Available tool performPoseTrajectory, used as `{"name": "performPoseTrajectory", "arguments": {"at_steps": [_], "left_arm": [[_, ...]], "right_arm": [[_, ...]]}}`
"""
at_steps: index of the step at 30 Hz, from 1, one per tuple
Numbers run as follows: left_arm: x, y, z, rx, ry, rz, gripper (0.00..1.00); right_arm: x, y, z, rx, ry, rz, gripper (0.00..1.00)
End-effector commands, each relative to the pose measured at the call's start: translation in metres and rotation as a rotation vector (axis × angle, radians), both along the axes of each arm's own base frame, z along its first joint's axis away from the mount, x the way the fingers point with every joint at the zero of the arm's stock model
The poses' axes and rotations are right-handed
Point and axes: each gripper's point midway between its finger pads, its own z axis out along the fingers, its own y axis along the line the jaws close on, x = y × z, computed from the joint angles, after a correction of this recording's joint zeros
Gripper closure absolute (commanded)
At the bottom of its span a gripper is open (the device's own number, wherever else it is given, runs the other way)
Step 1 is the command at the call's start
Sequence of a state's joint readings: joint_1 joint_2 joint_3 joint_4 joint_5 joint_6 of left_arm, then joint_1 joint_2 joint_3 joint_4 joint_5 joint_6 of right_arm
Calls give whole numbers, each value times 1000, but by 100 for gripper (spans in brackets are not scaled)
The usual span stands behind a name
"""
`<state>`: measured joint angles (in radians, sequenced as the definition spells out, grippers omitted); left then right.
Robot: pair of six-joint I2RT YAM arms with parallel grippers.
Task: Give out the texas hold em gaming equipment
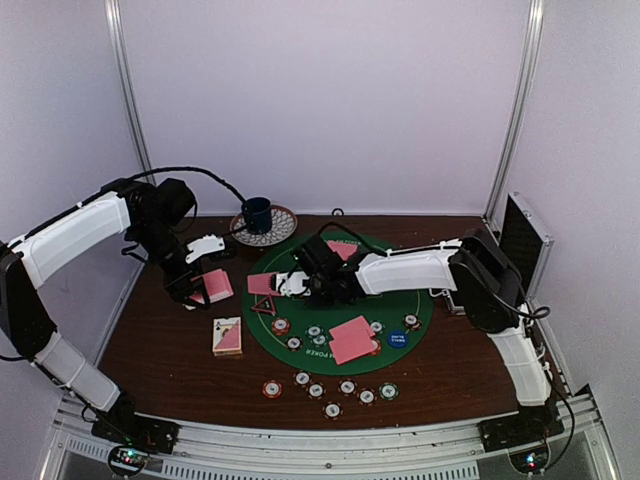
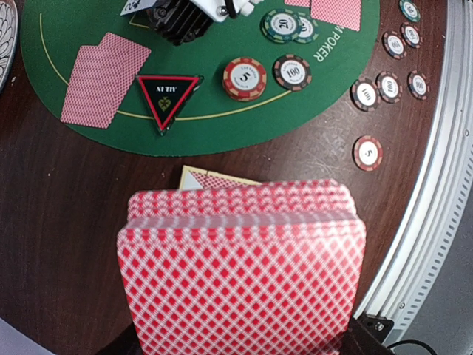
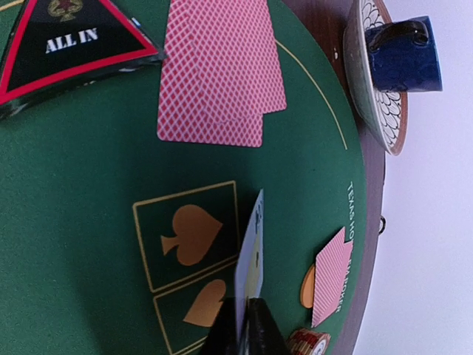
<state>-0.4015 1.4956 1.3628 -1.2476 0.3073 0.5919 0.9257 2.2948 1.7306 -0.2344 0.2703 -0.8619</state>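
I see the deck [image 2: 240, 266] of pink-backed cards filling my left wrist view. The left gripper [image 1: 200, 288] is clamped on it over the table's left side, its fingers hidden under the cards. My right gripper [image 3: 247, 314] pinches a single card [image 3: 253, 251] edge-on over the green mat [image 3: 74, 222]; I can't read its face. The triangle marker [image 3: 74, 52] reads "ALL IN". The mat rim reads "TEXAS", rest cut off. The orange chip [image 2: 244, 78] reads 5, the black chip [image 2: 293, 72] 100. The card box [image 2: 194, 177] is mostly hidden behind the deck. There is bare wood along the table's left edge and a chip row [image 1: 330, 390] near the front edge.
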Motion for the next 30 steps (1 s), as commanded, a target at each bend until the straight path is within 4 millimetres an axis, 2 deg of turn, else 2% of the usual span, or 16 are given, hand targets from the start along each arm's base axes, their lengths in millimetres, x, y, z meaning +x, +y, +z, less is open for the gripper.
{"name": "performPoseTrajectory", "arguments": {"at_steps": [1,7,13,15,17,18,24,30], "left_arm": [[-2,-1,10,-32,-23,-9,100],[-1,-2,12,-39,-29,-11,100],[-1,-3,13,-46,-28,-13,100],[-2,-4,13,-49,-26,-13,100],[-2,-3,14,-49,-28,-13,100],[-2,-3,14,-49,-27,-13,100],[-2,-3,16,-50,-31,-14,100],[-2,-4,17,-52,-32,-15,100]], "right_arm": [[-4,-5,-13,-31,-7,-23,79],[-9,-10,-10,-16,-17,-51,52],[-9,-12,0,42,-32,-79,18],[-4,-10,7,73,-45,-106,11],[1,-7,13,99,-58,-132,8],[5,-7,17,109,-74,-151,3],[21,-10,34,169,-125,-263,1],[25,-18,74,350,-92,-400,1]]}}
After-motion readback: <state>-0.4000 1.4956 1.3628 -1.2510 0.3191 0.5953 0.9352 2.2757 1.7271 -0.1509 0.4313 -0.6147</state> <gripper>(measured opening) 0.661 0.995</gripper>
